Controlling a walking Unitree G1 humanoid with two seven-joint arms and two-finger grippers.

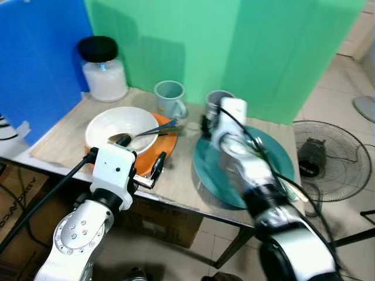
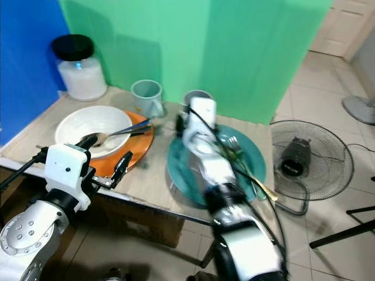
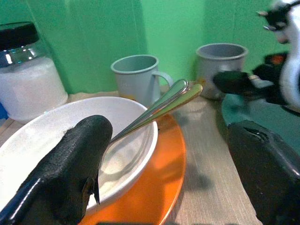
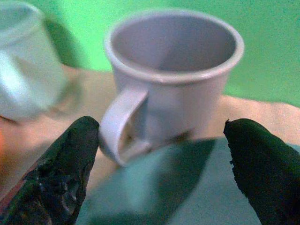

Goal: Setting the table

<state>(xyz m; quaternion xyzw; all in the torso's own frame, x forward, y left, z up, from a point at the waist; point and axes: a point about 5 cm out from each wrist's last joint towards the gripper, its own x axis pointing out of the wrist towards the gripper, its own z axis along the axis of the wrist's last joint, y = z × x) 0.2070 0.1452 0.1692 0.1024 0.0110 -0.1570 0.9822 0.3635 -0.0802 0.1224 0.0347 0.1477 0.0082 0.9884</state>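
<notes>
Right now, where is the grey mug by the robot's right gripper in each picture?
Left eye view: the grey mug stands behind the teal plate.
Right eye view: the mug peeks past the right arm.
Left wrist view: it stands before the green wall.
Right wrist view: it faces the open fingers.
Shared landmark: the blue-grey mug beside it.

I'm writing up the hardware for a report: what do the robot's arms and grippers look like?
Both arms are silver metal with black joints and black cables along them. Each wrist carries a white boxy housing. The left gripper and right gripper each have two long black fingers with a rough, matte surface.
</notes>
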